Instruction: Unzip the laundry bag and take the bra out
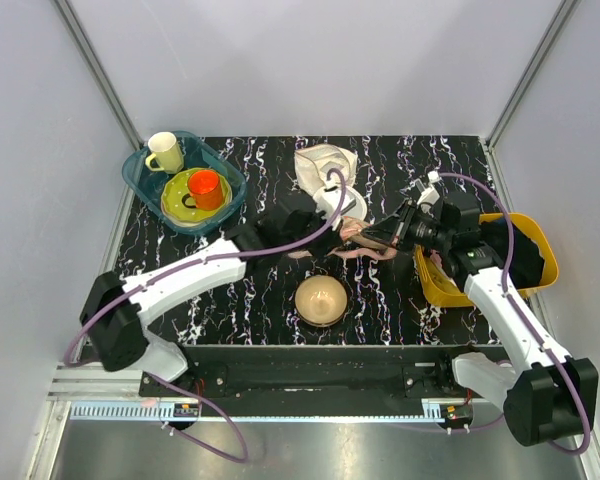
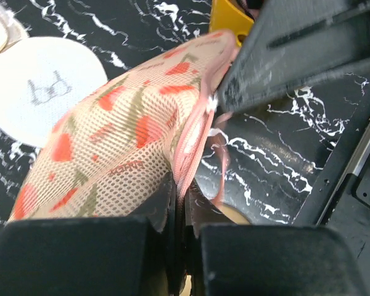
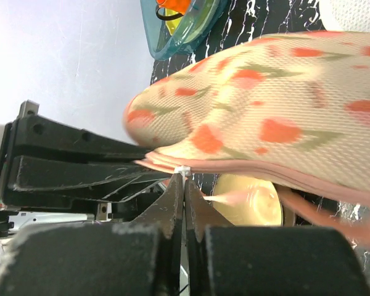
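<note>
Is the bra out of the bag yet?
Not yet. Done: the bag is gripped at both ends and held up. In hand: the left jaws pinch its pink edge, and the right jaws pinch what looks like the zip pull. Still to do: the seam looks shut, so unzipping, then taking out the bra, which I can't see.

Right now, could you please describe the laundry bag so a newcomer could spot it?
On the black marbled table, look just beyond the tan bowl. The laundry bag is there, pinched by the left end effector and the right end effector. Unlike the round white disc beside it, it is cream mesh with orange-and-green marks.
</note>
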Action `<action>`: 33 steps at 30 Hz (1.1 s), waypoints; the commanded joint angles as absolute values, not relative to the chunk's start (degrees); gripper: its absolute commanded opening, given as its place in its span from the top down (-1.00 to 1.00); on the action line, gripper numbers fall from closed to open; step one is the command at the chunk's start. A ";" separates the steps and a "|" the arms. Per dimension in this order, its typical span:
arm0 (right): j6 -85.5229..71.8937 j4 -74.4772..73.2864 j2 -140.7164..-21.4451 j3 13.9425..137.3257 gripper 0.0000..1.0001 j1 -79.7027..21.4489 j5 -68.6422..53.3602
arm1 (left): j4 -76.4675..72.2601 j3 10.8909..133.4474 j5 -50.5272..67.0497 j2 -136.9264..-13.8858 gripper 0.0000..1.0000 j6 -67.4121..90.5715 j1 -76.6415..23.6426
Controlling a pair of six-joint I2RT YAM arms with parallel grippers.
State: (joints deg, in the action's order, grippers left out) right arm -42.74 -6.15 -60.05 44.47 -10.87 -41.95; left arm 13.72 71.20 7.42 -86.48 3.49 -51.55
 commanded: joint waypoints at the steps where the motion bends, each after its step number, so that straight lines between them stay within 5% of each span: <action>1: -40.43 -4.92 -62.13 47.98 1.00 -11.16 -39.55 | 9.76 63.22 0.72 -76.66 1.00 5.45 -51.33; 14: -36.92 -2.54 -70.23 48.60 1.00 -10.64 -35.60 | 8.79 48.43 -13.70 -62.41 1.00 10.19 -50.98; 26: -35.51 -9.66 -63.46 51.24 1.00 -10.55 -34.19 | 9.75 46.75 -8.89 -66.33 0.95 14.06 -43.34; 29: -35.77 -9.93 -62.93 50.19 1.00 -10.81 -35.77 | 10.54 51.73 -1.52 -69.16 0.06 14.94 -42.63; 30: -36.03 -9.84 -62.93 49.58 1.00 -10.81 -36.47 | 10.98 53.86 2.60 -70.74 -0.47 15.03 -42.63; 33: -36.65 -8.97 -62.23 47.64 1.00 -10.64 -36.56 | 14.58 62.54 3.79 -73.73 -0.80 13.02 -43.67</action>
State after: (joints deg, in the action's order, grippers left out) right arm -36.29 -10.37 -63.86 47.97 -11.11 -35.62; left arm 12.91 51.03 -1.65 -71.50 14.17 -42.65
